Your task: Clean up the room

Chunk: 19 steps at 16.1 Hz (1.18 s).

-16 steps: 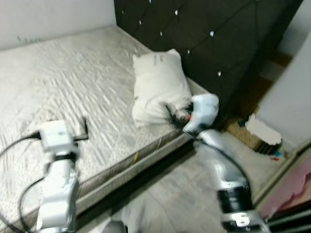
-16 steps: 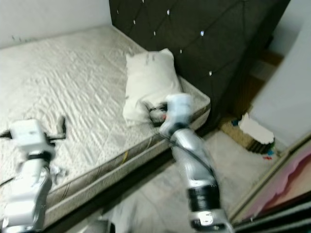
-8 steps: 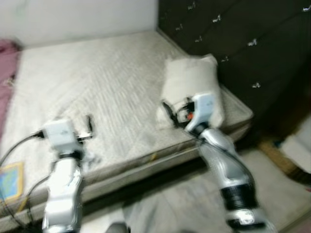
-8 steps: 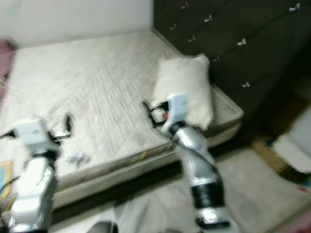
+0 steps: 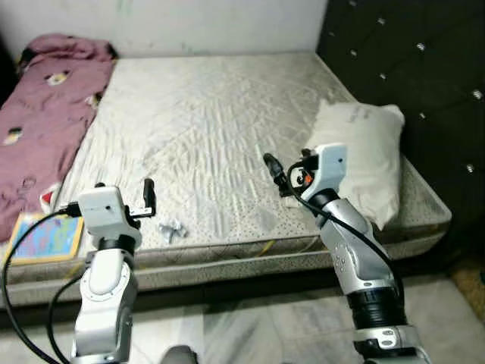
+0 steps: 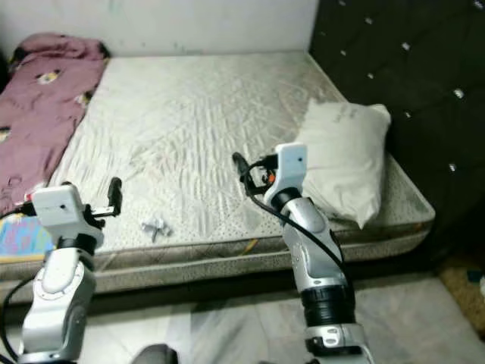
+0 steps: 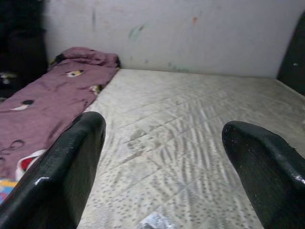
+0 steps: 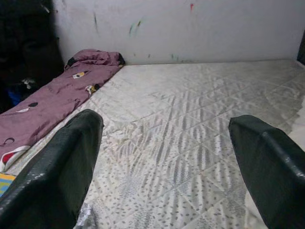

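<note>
Mattress (image 5: 212, 114) is lying bare and quilted, pale grey, running from the white wall (image 5: 189, 23) at 12 o'clock to the near edge, where both arms are reaching over it. No bins or baskets are appearing among these views — the bed itself is carrying everything.

A purple blanket (image 5: 45, 114) is lying bunched along the bed's edge at 9 to 10 o'clock, printed with small pale patches. A white pillow (image 5: 364, 159) is lying flat near the dark tufted headboard (image 5: 409, 68) at 3 o'clock, rumpled, its lower corner hanging near the bed's edge. A small crumpled wrapper (image 5: 170, 230) — silvery, creased — is sitting on the mattress close to the near edge at about 7 o'clock, between the two arms and nearer the left one. A colourful book (image 5: 45, 236) is lying flat at 8 o'clock, beside the blanket's end.

The left gripper (image 5: 149, 196) is hovering well above the near edge, beside the wrapper, its fingers (image 7: 71, 162) standing wide apart and holding nothing. The right gripper (image 5: 274, 168) is hanging over the mattress at 4 o'clock, just beside the pillow, its fingers (image 8: 62, 167) likewise spread wide and gripping nothing.
</note>
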Available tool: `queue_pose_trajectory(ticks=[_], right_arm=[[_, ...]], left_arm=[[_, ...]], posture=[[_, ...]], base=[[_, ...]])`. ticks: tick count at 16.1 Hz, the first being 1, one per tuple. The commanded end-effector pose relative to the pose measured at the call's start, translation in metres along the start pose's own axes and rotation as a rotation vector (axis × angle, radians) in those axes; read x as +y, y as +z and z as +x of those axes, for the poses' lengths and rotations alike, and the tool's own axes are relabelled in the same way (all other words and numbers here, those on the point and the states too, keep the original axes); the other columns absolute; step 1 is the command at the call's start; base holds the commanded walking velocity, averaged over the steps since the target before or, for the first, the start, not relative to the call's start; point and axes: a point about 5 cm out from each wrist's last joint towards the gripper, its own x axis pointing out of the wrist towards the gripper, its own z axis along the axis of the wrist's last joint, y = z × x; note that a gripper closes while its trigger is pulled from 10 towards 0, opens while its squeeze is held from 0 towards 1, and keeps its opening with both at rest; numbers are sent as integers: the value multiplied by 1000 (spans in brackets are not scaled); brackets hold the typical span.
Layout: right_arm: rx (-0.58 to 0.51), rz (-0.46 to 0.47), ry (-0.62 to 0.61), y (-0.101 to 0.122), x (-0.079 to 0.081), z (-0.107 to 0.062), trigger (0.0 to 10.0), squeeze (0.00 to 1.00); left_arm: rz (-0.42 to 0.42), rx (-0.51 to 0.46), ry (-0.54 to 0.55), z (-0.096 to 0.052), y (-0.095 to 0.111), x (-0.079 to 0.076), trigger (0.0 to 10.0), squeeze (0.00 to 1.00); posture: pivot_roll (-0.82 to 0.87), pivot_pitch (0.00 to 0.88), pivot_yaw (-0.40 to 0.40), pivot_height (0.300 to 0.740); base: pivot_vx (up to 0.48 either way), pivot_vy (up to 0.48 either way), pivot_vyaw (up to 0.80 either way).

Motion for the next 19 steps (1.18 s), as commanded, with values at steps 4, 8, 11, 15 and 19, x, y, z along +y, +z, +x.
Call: queue_pose_trajectory(ticks=[4,8,11,15,19], right_arm=[[-18,-20,21,5,7,3,10000,0],[-38,-82,11,2,7,3,10000,0],[-40,-171,8,1,5,2,10000,0],[-32,-90,14,-1,4,-1,10000,0],[-32,-80,23,-2,4,0,10000,0]], left_arm=[[-3,-27,-11,2,5,0,10000,0],[-4,-28,-17,1,5,0,10000,0],[-9,-27,-18,2,5,-1,10000,0],[-26,-2,33,4,3,-4,10000,0],[-26,17,41,5,0,-1,10000,0]], posture=[[-39,0,-60,740],[-39,0,-60,740],[-39,0,-60,740],[-37,0,-58,740],[-34,0,-60,740]], base=[[372,0,0],[480,0,0],[398,0,0],[75,0,0],[0,0,600]])
